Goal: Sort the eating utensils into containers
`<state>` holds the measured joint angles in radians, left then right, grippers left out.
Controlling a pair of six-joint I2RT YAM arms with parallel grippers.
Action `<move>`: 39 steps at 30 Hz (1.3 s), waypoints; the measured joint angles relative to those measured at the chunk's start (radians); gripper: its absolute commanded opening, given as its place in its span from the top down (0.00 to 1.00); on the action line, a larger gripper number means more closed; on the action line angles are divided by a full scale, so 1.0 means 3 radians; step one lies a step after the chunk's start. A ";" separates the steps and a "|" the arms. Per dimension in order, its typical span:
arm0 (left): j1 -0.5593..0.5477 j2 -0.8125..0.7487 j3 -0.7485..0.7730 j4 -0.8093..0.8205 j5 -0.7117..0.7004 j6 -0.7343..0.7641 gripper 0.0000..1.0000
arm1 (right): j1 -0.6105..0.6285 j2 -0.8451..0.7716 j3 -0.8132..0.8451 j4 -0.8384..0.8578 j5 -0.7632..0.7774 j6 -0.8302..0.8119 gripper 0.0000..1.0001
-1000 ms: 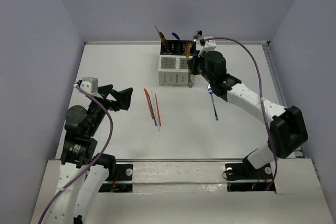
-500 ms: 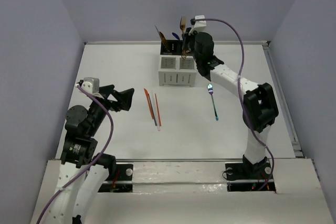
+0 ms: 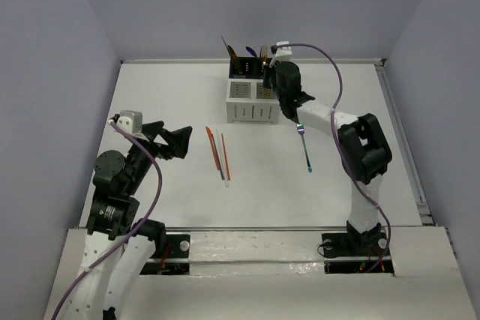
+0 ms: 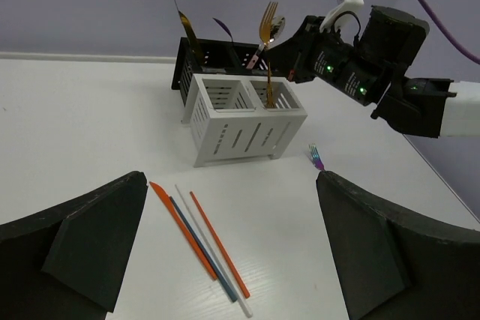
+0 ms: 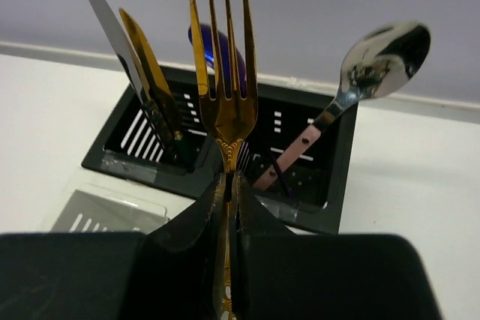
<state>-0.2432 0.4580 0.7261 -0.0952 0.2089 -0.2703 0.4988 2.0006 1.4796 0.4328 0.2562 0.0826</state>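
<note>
Right tool (image 5: 227,185) is pinched shut on the gold fork (image 5: 223,95). The fork stands upright, tines up, its long axis vertical and its handle running down into the right-hand compartment of the white caddy (image 4: 240,121). Left tool (image 3: 178,142) gapes wide, holding nothing. Chopsticks (image 3: 218,157) lie side by side on the table (image 3: 165,95), pointing roughly near-to-far.

Top view looks down over the whole tabletop (image 3: 150,110); left wrist looks low across it toward the same caddy (image 4: 240,127); right wrist is close-up.
</note>
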 measured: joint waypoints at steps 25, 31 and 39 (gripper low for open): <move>0.0004 -0.0014 0.0000 -0.0001 -0.0036 0.0000 0.01 | -0.0065 -0.1857 -0.1611 -0.1546 0.0211 0.0727 0.46; 0.0004 -0.0014 0.0000 -0.0001 -0.0036 0.0000 0.01 | -0.0300 -0.1665 -0.1883 -0.2256 0.0163 0.0880 0.47; 0.0004 -0.0014 0.0000 -0.0001 -0.0036 0.0000 0.01 | -0.0423 -0.1085 -0.1732 -0.2380 -0.0066 0.0846 0.58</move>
<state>-0.2420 0.4538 0.7261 -0.0956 0.1982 -0.2703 0.3717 1.6752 0.9600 -0.2813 0.2363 0.3363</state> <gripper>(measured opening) 0.989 0.464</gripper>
